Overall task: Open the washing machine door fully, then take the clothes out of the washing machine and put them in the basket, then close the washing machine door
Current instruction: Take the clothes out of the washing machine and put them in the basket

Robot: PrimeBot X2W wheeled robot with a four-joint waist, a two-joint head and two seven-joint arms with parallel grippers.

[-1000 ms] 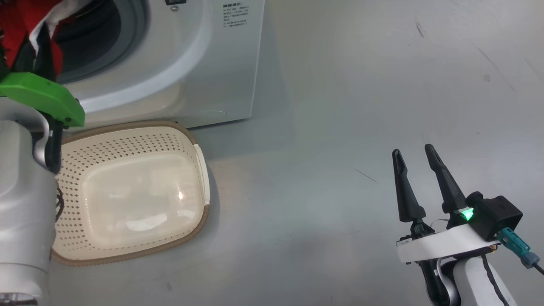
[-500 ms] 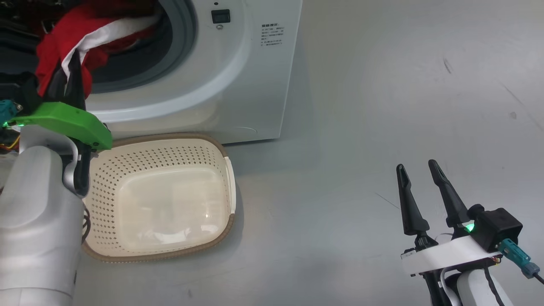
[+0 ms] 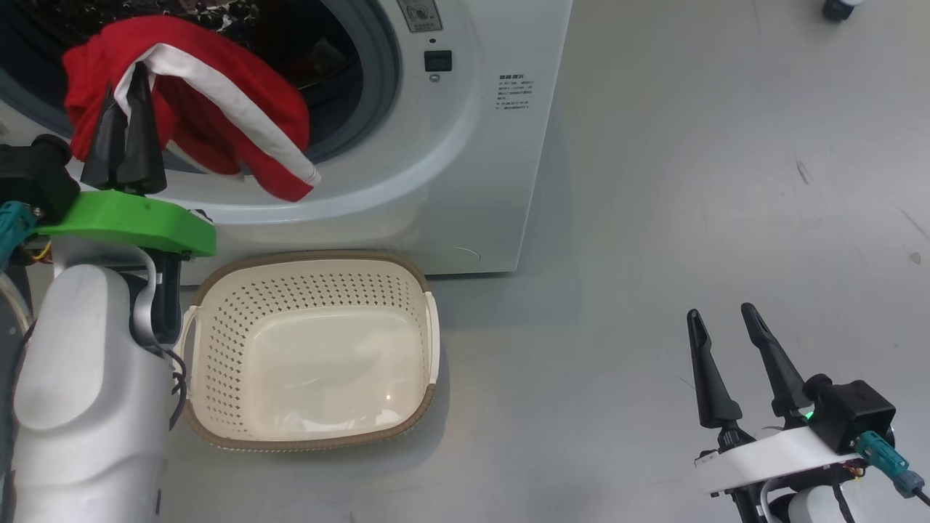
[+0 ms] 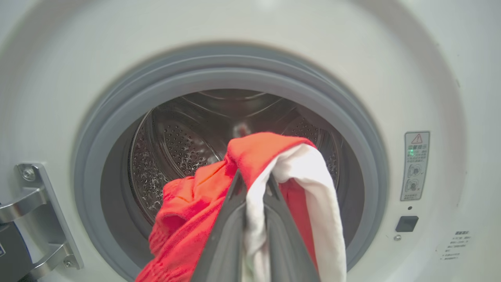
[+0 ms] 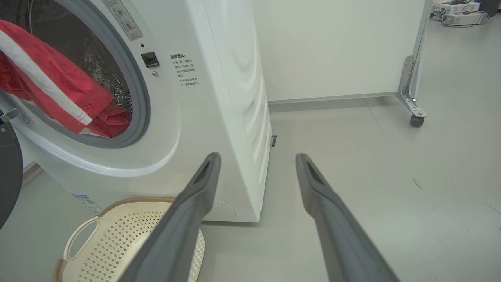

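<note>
1. Grey floor (image 3: 654, 218), head view: the washing machine (image 3: 479, 181) stands with its drum mouth exposed. The basket (image 3: 312, 443) sits just in front, with no garment inside. The left gripper (image 3: 127, 94) is clamped on the red-and-white clothes (image 3: 218, 109) at the mouth, above the basket. The right gripper (image 3: 721, 311) hangs spread and unloaded, well apart.
2. Left wrist view: the jaws pinch a white fold of the clothes (image 4: 266, 152).
3. Right wrist view: the washing machine door (image 5: 7, 172) is swung open, and fabric rests on the mouth's lower lip. Assessment: opening done; deposit in the basket and door closing outstanding.
</note>
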